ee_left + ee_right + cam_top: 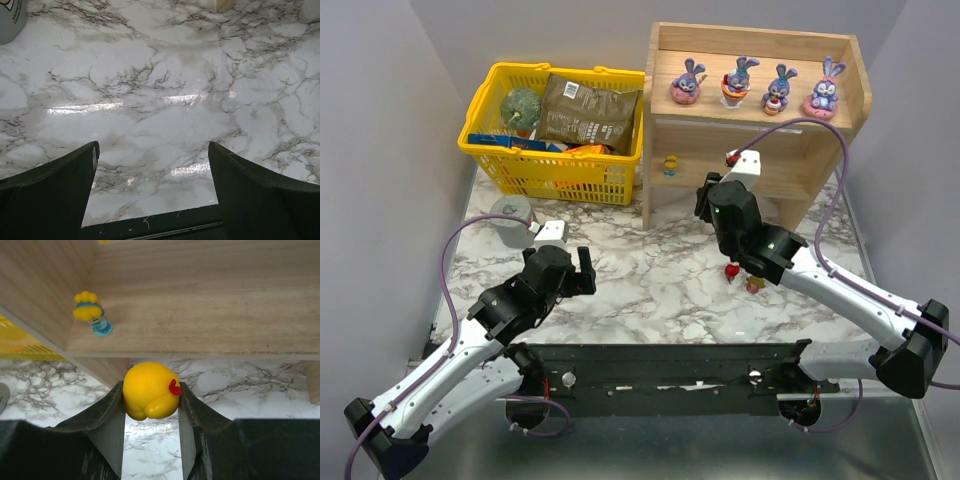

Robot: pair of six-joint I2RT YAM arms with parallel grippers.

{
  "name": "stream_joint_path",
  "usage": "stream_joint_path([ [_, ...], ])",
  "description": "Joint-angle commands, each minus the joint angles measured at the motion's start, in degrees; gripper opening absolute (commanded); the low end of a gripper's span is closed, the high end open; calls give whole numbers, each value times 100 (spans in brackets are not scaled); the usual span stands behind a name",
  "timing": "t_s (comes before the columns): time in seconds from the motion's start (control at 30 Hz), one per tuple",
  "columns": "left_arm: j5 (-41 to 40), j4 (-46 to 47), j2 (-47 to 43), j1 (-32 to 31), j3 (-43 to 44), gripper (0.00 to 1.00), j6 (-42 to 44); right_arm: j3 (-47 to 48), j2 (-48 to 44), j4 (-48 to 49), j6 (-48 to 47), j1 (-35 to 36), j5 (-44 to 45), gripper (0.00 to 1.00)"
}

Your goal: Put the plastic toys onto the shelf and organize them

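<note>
The wooden shelf [840,70] stands at the back right. Four purple-blue bunnies [687,82] [738,80] [780,88] [824,88] stand in a row on its top tier. A tiny yellow and blue figurine [670,163] [92,312] stands at the left end of the lower tier. My right gripper [705,197] [150,390] is shut on a round yellow toy [145,392] with a red mark, just in front of the lower tier's edge [200,354]. Two tiny red toys [732,271] [753,285] lie on the table beside my right arm. My left gripper [582,270] [152,147] is open and empty over the marble table.
A yellow basket [490,150] with packets and a green ball stands left of the shelf. A grey cup [510,220] [10,20] stands on the table beyond my left gripper. The shelf's left wall [40,295] is close on the left of my right gripper.
</note>
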Motion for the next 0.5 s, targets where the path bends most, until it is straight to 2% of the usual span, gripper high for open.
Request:
stream_joint_path([
  [0.0, 88, 138, -25, 41, 70, 98, 64, 497, 413, -210, -174, -306, 122, 11],
  [0.2, 97, 138, -25, 50, 62, 98, 64, 1112, 1124, -219, -465, -456, 332, 11],
  [0.47, 106, 138, 10, 41, 62, 98, 64, 1465, 1609, -254, -456, -527, 359, 13],
])
